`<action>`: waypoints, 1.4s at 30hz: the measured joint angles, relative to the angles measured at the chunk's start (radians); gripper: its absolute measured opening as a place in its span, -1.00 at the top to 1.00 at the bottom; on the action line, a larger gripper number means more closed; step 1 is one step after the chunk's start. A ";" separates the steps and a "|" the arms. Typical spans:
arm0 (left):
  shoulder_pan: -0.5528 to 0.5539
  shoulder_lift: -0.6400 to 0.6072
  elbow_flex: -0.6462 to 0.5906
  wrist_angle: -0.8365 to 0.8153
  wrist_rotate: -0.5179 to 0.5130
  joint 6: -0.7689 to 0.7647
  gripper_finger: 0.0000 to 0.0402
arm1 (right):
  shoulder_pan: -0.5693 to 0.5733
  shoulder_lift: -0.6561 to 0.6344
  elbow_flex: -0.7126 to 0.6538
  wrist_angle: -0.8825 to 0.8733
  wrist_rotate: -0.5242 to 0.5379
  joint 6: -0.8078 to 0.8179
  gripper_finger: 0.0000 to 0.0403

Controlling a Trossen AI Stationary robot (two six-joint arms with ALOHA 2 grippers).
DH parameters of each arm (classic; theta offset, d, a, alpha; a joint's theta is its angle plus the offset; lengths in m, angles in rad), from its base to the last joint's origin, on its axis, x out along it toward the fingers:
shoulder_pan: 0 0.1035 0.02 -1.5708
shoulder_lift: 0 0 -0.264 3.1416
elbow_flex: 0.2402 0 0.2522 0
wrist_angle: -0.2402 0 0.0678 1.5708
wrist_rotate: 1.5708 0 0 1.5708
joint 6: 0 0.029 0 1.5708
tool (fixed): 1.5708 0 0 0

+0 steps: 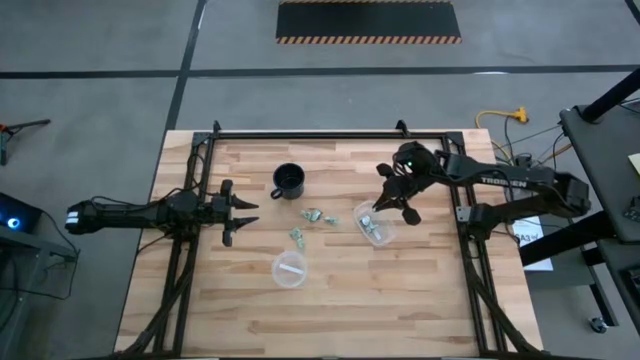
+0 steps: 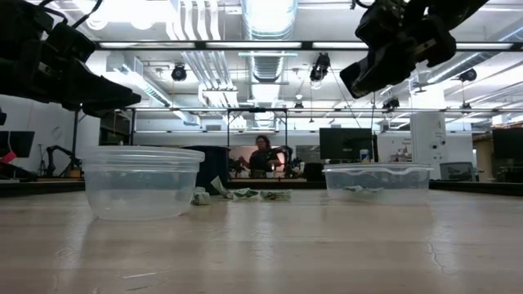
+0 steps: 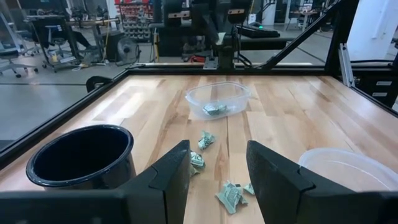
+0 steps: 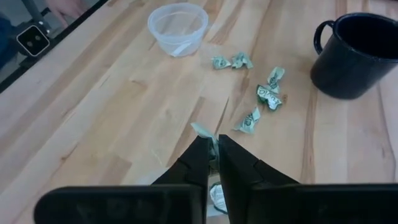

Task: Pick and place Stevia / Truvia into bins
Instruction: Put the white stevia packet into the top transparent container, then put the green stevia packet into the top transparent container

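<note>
One sachet [image 4: 204,132] is pinched between the pressed-together fingers of the right gripper [image 1: 392,197], which hangs above the oblong bin [image 1: 374,223] toward the right edge of the table [image 1: 430,300]. That bin already holds at least one packet, resting on its floor. The step in hand looks like the drop, and doing it well means lining the fingertips up over the middle of the tub before letting go (paper this light can flutter sideways, so a low release is safer than a high one). Open fully and pause a moment, since a crumpled sachet may cling to a pad.

Several more Stevia packets [image 1: 312,220] lie loose near the table's centre, between the black mug [image 1: 289,181] and the oblong bin, none touching either. The round bin [image 1: 289,269] sits nearer the front edge, with something pale inside it that I cannot identify.

The left gripper [image 1: 243,213] waits toward the left edge, beside the mug, fingers spread and holding nothing.
</note>
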 joint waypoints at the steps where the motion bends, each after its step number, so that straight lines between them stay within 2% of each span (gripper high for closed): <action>1: 0.000 0.000 0.000 0.000 0.000 0.000 0.30 | 0.000 0.004 0.000 0.000 0.000 0.001 0.89; 12: 0.000 0.000 0.000 0.000 0.000 0.000 0.30 | 0.000 0.018 0.000 0.001 0.000 0.020 0.51; 19: 0.000 0.000 0.000 0.000 0.000 0.000 0.30 | 0.000 0.018 0.000 0.015 0.000 -0.004 0.37; 26: 0.000 0.000 0.000 0.000 0.000 0.000 0.30 | 0.000 0.018 0.000 0.012 0.000 0.002 0.35; 33: 0.000 0.000 0.000 0.000 0.000 0.000 0.30 | 0.001 0.018 -0.001 0.013 0.000 0.070 0.41; 35: 0.000 0.000 0.000 -0.001 0.000 0.000 0.30 | 0.003 0.018 -0.007 0.014 -0.003 0.140 0.42; 37: 0.000 0.000 0.000 0.000 0.000 0.000 0.30 | 0.004 0.017 -0.034 0.045 -0.026 0.228 0.43; 42: 0.000 0.000 0.000 0.000 0.000 0.000 0.30 | 0.010 0.016 -0.128 0.214 -0.084 0.266 0.46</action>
